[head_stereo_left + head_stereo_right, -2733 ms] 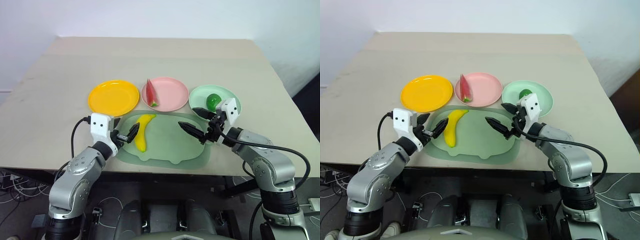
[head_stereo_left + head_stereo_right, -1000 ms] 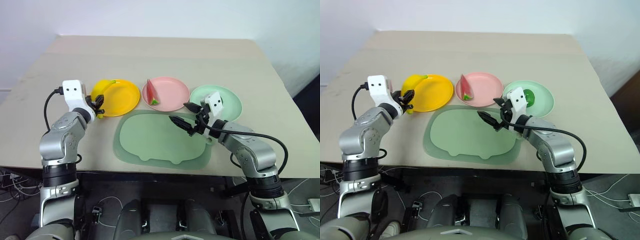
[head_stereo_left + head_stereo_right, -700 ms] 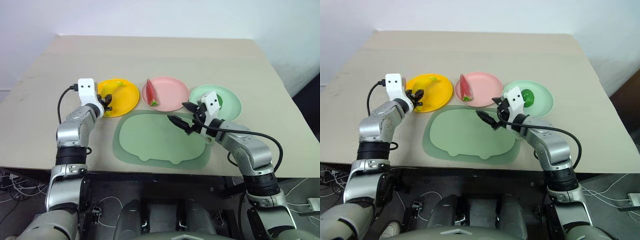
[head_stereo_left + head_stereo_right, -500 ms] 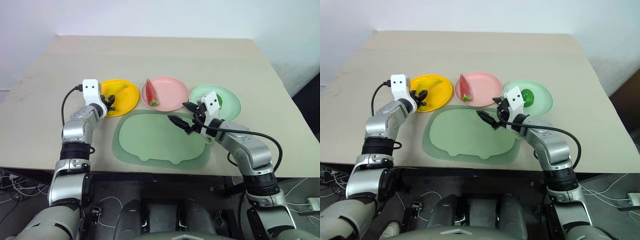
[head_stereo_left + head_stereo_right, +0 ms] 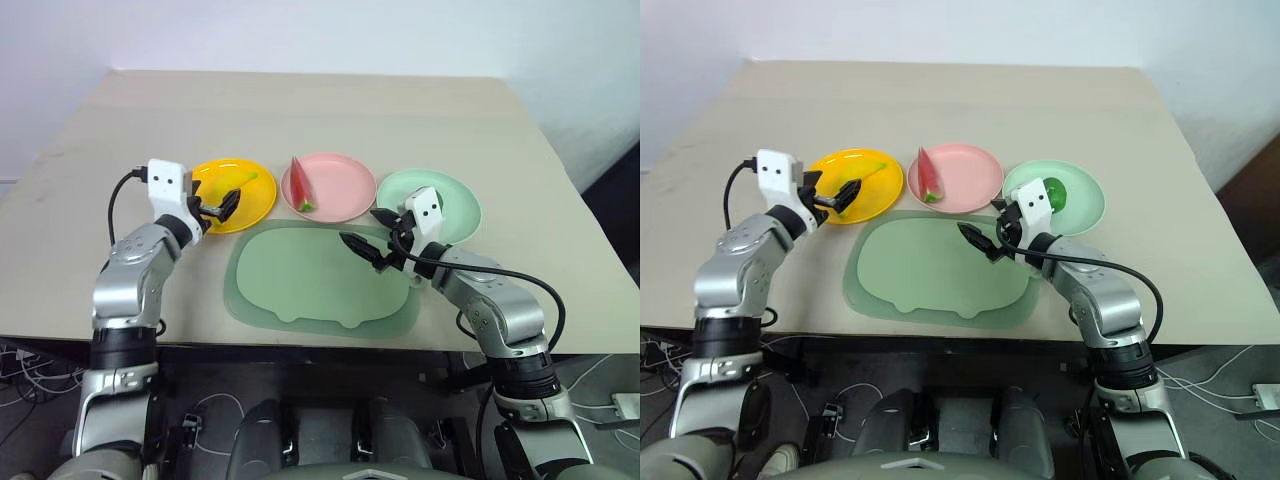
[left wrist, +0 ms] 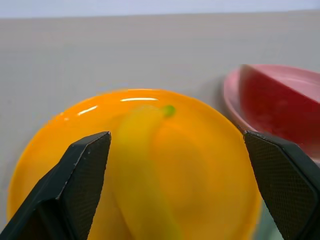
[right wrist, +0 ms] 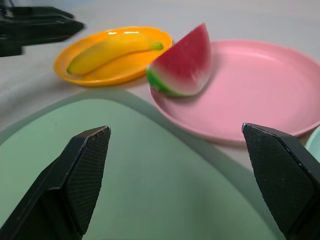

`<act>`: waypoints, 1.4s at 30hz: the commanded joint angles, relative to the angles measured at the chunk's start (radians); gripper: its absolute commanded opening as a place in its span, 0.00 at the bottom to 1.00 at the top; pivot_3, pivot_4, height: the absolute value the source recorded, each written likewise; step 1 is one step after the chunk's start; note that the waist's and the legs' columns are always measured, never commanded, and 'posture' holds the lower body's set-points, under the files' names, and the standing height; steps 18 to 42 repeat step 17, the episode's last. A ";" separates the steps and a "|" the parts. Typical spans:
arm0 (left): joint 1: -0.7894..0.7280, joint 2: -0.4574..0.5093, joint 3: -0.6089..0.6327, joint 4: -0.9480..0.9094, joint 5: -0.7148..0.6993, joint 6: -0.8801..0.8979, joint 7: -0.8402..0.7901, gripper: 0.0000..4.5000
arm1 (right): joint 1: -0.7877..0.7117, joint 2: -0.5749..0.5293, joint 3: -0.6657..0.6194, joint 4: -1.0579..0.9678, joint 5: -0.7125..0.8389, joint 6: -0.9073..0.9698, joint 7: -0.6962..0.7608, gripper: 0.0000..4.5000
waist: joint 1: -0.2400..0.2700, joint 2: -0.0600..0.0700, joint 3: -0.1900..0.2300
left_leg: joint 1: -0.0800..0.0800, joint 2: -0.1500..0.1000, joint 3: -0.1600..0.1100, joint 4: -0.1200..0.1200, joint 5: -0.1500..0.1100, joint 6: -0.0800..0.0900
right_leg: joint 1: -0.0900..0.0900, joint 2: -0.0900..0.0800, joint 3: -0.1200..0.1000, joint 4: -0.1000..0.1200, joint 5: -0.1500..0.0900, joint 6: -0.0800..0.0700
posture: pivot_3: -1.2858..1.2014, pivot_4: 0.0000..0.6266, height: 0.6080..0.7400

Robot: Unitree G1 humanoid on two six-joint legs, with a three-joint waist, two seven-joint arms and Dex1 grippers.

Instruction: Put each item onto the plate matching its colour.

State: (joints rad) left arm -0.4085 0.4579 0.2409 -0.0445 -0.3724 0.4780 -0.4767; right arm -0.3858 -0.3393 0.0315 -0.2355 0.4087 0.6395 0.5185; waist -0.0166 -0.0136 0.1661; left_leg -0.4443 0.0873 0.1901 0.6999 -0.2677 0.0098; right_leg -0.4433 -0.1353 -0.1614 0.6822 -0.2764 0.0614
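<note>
Silver-grey metal arms, white wrist camera blocks, black cables, black textured wedge-shaped jaws

No text, label, brand, number or sign can be read on anything in view.
</note>
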 commanded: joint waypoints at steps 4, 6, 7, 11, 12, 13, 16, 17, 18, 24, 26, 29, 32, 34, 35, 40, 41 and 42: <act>0.240 0.058 0.164 -0.175 -0.183 -0.181 -0.265 0.99 | 0.074 0.019 -0.114 -0.121 0.137 -0.086 0.062 1.00 | 0.000 0.000 0.000 | 0.000 0.001 0.000 0.000 0.000 0.000 | 0.000 0.001 0.000 0.000 0.000 0.000 | 0.52 0.24 0.66; 0.289 0.048 0.193 -0.199 -0.226 -0.204 -0.293 0.99 | 0.088 0.014 -0.119 -0.135 0.159 -0.077 0.070 1.00 | 0.003 0.000 0.000 | 0.001 0.001 0.000 0.000 0.000 0.000 | 0.000 0.000 0.000 0.000 0.000 -0.001 | 0.52 0.24 0.66; 0.308 0.044 0.200 -0.206 -0.239 -0.209 -0.297 0.99 | 0.100 0.005 -0.112 -0.140 0.160 -0.081 0.082 1.00 | 0.005 0.000 0.000 | 0.001 0.001 -0.001 0.000 0.000 0.000 | 0.001 0.000 0.000 0.000 0.000 -0.001 | 0.52 0.24 0.66; 0.370 0.050 0.192 -0.216 -0.228 -0.262 -0.331 0.99 | 0.153 -0.032 -0.090 -0.176 0.187 -0.078 0.150 1.00 | 0.005 0.000 0.000 | 0.001 0.002 -0.001 0.000 -0.003 0.004 | 0.001 -0.001 -0.001 -0.001 0.000 -0.001 | 0.52 0.24 0.66; 0.379 0.048 0.192 -0.217 -0.231 -0.267 -0.331 0.99 | 0.170 -0.048 -0.082 -0.185 0.192 -0.078 0.177 1.00 | 0.005 0.000 0.000 | 0.001 0.002 -0.001 0.000 -0.003 0.004 | 0.001 0.000 -0.001 -0.001 0.000 -0.001 | 0.52 0.24 0.66; 0.384 0.046 0.192 -0.215 -0.234 -0.270 -0.330 0.99 | 0.179 -0.059 -0.075 -0.190 0.193 -0.079 0.193 1.00 | 0.005 0.000 0.000 | 0.000 0.002 -0.001 0.000 -0.003 0.004 | 0.001 0.000 -0.001 -0.001 0.000 -0.001 | 0.52 0.24 0.66; 0.420 0.051 0.175 -0.224 -0.210 -0.300 -0.342 0.99 | 0.173 -0.075 -0.070 -0.171 0.183 -0.090 0.203 1.00 | 0.002 0.000 0.000 | 0.001 0.002 -0.001 0.000 -0.003 0.005 | 0.001 0.000 -0.001 -0.002 0.000 -0.001 | 0.52 0.24 0.66; 0.428 0.055 0.168 -0.225 -0.204 -0.309 -0.347 0.99 | 0.163 -0.075 -0.071 -0.161 0.180 -0.091 0.202 1.00 | 0.002 0.000 0.000 | 0.001 0.003 -0.001 0.000 -0.003 0.005 | 0.001 0.000 -0.001 -0.002 0.000 -0.001 | 0.52 0.24 0.66; 0.428 0.055 0.168 -0.225 -0.204 -0.309 -0.347 0.99 | 0.163 -0.075 -0.071 -0.161 0.180 -0.091 0.202 1.00 | 0.002 0.000 0.000 | 0.001 0.003 -0.001 0.000 -0.003 0.005 | 0.001 0.000 -0.001 -0.002 0.000 -0.001 | 0.52 0.24 0.66; 0.428 0.055 0.168 -0.225 -0.204 -0.309 -0.347 0.99 | 0.163 -0.075 -0.071 -0.161 0.180 -0.091 0.202 1.00 | 0.002 0.000 0.000 | 0.001 0.003 -0.001 0.000 -0.003 0.005 | 0.001 0.000 -0.001 -0.002 0.000 -0.001 | 0.52 0.24 0.66; 0.428 0.055 0.168 -0.225 -0.204 -0.309 -0.347 0.99 | 0.163 -0.075 -0.071 -0.161 0.180 -0.091 0.202 1.00 | 0.002 0.000 0.000 | 0.001 0.003 -0.001 0.000 -0.003 0.005 | 0.001 0.000 -0.001 -0.002 0.000 -0.001 | 0.52 0.24 0.66; 0.428 0.055 0.168 -0.225 -0.204 -0.309 -0.347 0.99 | 0.163 -0.075 -0.071 -0.161 0.180 -0.091 0.202 1.00 | 0.002 0.000 0.000 | 0.001 0.003 -0.001 0.000 -0.003 0.005 | 0.001 0.000 -0.001 -0.002 0.000 -0.001 | 0.52 0.24 0.66; 0.428 0.055 0.168 -0.225 -0.204 -0.309 -0.347 0.99 | 0.163 -0.075 -0.071 -0.161 0.180 -0.091 0.202 1.00 | 0.002 0.000 0.000 | 0.001 0.003 -0.001 0.000 -0.003 0.005 | 0.001 0.000 -0.001 -0.002 0.000 -0.001 | 0.52 0.24 0.66; 0.428 0.055 0.168 -0.225 -0.204 -0.309 -0.347 0.99 | 0.163 -0.075 -0.071 -0.161 0.180 -0.091 0.202 1.00 | 0.002 0.000 0.000 | 0.001 0.003 -0.001 0.000 -0.003 0.005 | 0.001 0.000 -0.001 -0.002 0.000 -0.001 | 0.52 0.24 0.66; 0.428 0.055 0.168 -0.225 -0.204 -0.309 -0.347 0.99 | 0.163 -0.075 -0.071 -0.161 0.180 -0.091 0.202 1.00 | 0.002 0.000 0.000 | 0.001 0.003 -0.001 0.000 -0.003 0.005 | 0.001 0.000 -0.001 -0.002 0.000 -0.001 | 0.52 0.24 0.66; 0.428 0.055 0.168 -0.225 -0.204 -0.309 -0.347 0.99 | 0.163 -0.075 -0.071 -0.161 0.180 -0.091 0.202 1.00 | 0.002 0.000 0.000 | 0.001 0.003 -0.001 0.000 -0.003 0.005 | 0.001 0.000 -0.001 -0.002 0.000 -0.001 | 0.52 0.24 0.66; 0.428 0.055 0.168 -0.225 -0.204 -0.309 -0.347 0.99 | 0.163 -0.075 -0.071 -0.161 0.180 -0.091 0.202 1.00 | 0.002 0.000 0.000 | 0.001 0.003 -0.001 0.000 -0.003 0.005 | 0.001 0.000 -0.001 -0.002 0.000 -0.001 | 0.52 0.24 0.66; 0.428 0.055 0.168 -0.225 -0.204 -0.309 -0.347 0.99 | 0.163 -0.075 -0.071 -0.161 0.180 -0.091 0.202 1.00 | 0.002 0.000 0.000 | 0.001 0.003 -0.001 0.000 -0.003 0.005 | 0.001 0.000 -0.001 -0.002 0.000 -0.001 | 0.52 0.24 0.66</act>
